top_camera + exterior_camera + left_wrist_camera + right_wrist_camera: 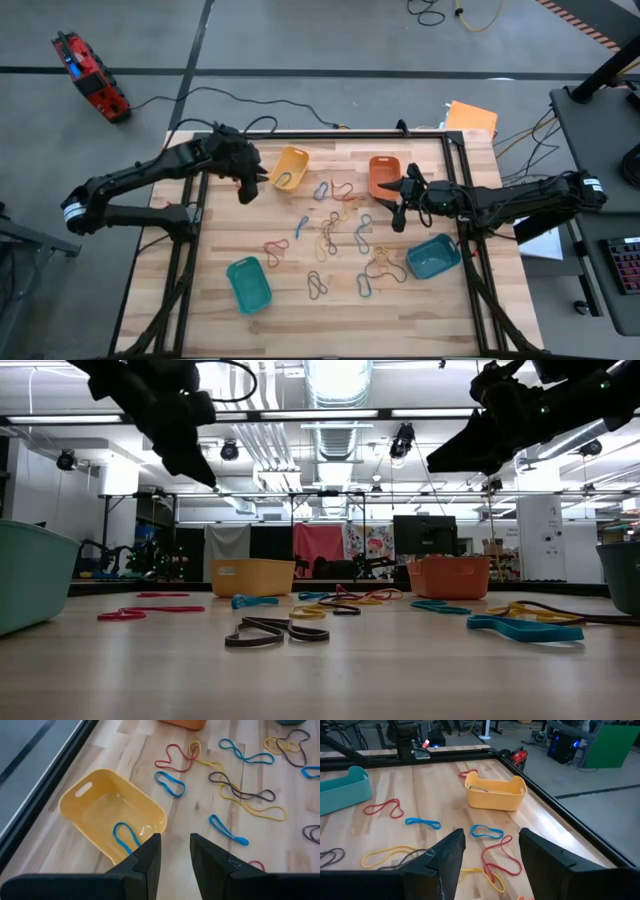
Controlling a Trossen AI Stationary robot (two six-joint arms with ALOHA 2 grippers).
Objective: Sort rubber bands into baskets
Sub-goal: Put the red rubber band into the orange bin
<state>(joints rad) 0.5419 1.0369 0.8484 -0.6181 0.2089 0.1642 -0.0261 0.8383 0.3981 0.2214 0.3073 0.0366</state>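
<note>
**A:** What is seen on the left side?

**B:** The left gripper point(248, 190) is held up above the wooden table point(300, 300), just beside the small yellow plastic basket point(289, 167). Its two dark fingers point(150, 855) are parted a little, and nothing is held between them. One thin blue rubber band point(125, 836) is seen lying inside that yellow basket.

**A:** And in the middle?

**B:** Many thin rubber bands point(335, 235) in red, blue, yellow and grey are spread loose over the wood. A teal-green plastic basket point(248, 284) is placed near the front edge, with nothing seen inside it.

**A:** What is found on the right?

**B:** The right gripper point(398, 207) is held in the air just beside the small orange plastic basket point(384, 175). Its fingers point(447, 852) are partly open, and nothing is gripped. A darker blue-teal plastic basket point(433, 256) is placed below it, near the right edge.

**A:** Which step is being done?

**B:** It looks like a drop is finished on the left, and a new band is to be picked. Most of the sorting is not yet done.

**A:** What is needed next?

**B:** A gripper should be lowered over one loose band, and the fingers closed on the thin loop without a second band being caught.
</note>
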